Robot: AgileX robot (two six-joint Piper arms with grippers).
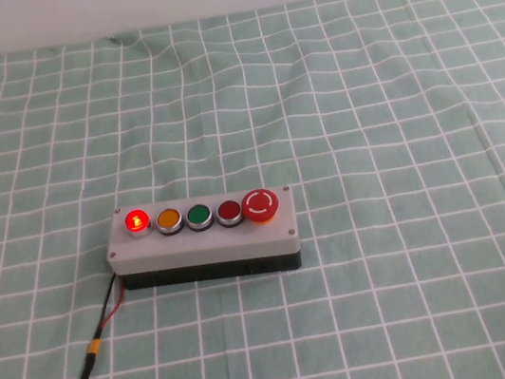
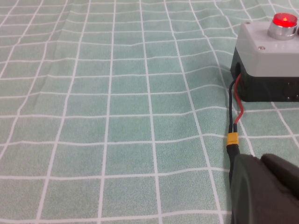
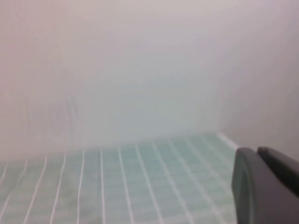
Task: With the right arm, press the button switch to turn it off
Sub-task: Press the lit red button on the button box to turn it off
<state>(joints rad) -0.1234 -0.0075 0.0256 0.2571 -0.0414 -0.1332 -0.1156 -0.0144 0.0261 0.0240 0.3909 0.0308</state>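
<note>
The switch box (image 1: 203, 241), grey on top with a black base, sits on the table on top of a green checked cloth (image 1: 361, 86). The lit red button (image 1: 136, 221) is the first in the row on the box's lid, at the end on the robot's left. Beside it along the lid come an orange button (image 1: 169, 219), a green button (image 1: 199, 215), a dark red button (image 1: 229, 211) and, at the box's other end, a large red mushroom button (image 1: 261, 204). The right gripper (image 3: 264, 182) shows only as a dark edge in the right wrist view, over the cloth and facing a pale wall (image 3: 140, 70). How it lies relative to the box cannot be told, nor whether it is open or closed. The left gripper (image 2: 261, 186) is low over the cloth near the box's lit end, and its state cannot be told either. A black and red cable (image 1: 89, 369) leaves the box at that same end and carries a yellow connector (image 1: 95, 347) just past the box. In the left wrist view the cable passes beneath the left gripper. The button tops on the box are all uncovered.
</note>
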